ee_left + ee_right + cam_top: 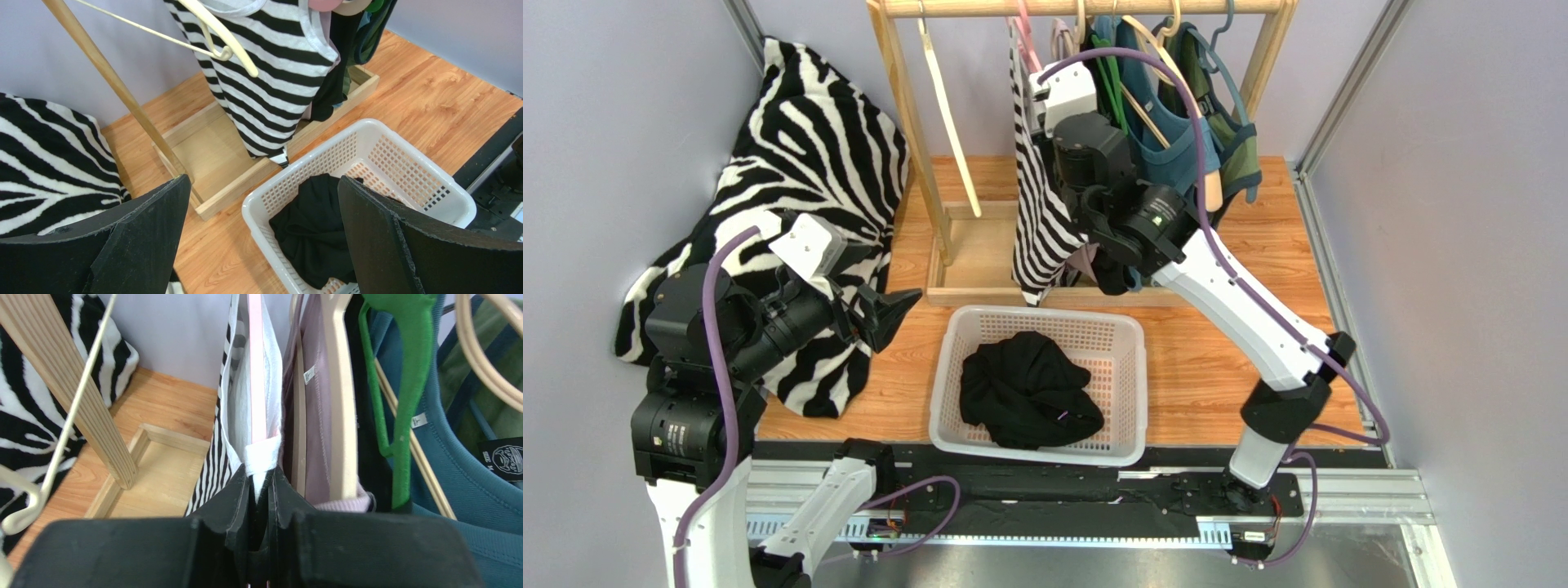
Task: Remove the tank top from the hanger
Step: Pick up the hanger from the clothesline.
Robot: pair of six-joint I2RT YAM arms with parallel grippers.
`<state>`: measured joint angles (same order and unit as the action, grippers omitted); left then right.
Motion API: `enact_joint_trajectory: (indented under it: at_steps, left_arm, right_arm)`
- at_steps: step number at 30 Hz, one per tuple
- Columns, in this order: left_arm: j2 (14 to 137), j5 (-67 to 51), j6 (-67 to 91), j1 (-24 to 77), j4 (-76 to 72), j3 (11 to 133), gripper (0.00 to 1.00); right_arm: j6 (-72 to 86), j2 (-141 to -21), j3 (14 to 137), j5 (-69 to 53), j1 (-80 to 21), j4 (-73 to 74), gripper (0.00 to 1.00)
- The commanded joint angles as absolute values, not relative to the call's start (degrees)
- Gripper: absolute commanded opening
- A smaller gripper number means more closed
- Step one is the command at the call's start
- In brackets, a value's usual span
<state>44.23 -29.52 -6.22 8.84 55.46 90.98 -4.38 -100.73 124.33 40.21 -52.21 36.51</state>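
A black-and-white striped tank top (1038, 208) hangs on a pink hanger (1024, 31) at the wooden rack; it also shows in the left wrist view (270, 79). My right gripper (1053, 76) is up at the hanger. In the right wrist view it (261, 471) is shut on the top's white strap (264, 454), just below the pink hanger (256, 367). My left gripper (891, 306) is open and empty, raised to the left of the rack base; its fingers (153, 233) frame the basket.
A white basket (1038, 321) holding a black garment (1026, 386) sits in front of the rack base (977, 257). A zebra cloth (805, 135) lies at the left. An empty hanger (946, 110), a green hanger (405, 386) and teal garments (1173, 123) crowd the rail.
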Motion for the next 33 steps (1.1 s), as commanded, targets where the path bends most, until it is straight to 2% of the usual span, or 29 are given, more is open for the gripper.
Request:
enact_joint_trajectory:
  at_steps: [1,4,15,20,26,33]
  left_arm:
    - [43.8,-29.5,-7.1,8.5,54.1,89.9,0.98]
    - [44.0,-29.8,-6.6,8.5,53.7,89.5,0.99]
    - [44.9,-29.3,-6.7,8.5,54.8,90.9,0.99]
    - [45.7,-27.8,-6.1,8.6,54.7,92.2,0.99]
    - [47.2,-29.9,-5.0,8.5,54.6,93.2,0.99]
    - [47.0,-31.8,-5.4,8.5,54.8,92.0,0.99]
  right_arm:
    - [-5.1,-90.4,115.0,39.8,-52.3,19.2,0.00]
    - [-4.0,-85.8,106.8,37.5,-52.4,14.4,0.00]
    - [1.7,-79.5,93.3,29.0,-52.4,12.4,0.00]
    - [0.2,-73.4,94.4,24.6,-54.3,15.9,0.00]
    - [-3.3,-65.8,103.6,19.3,-59.8,23.6,0.00]
    - [-0.4,-56.4,107.4,4.8,-60.5,31.5,0.00]
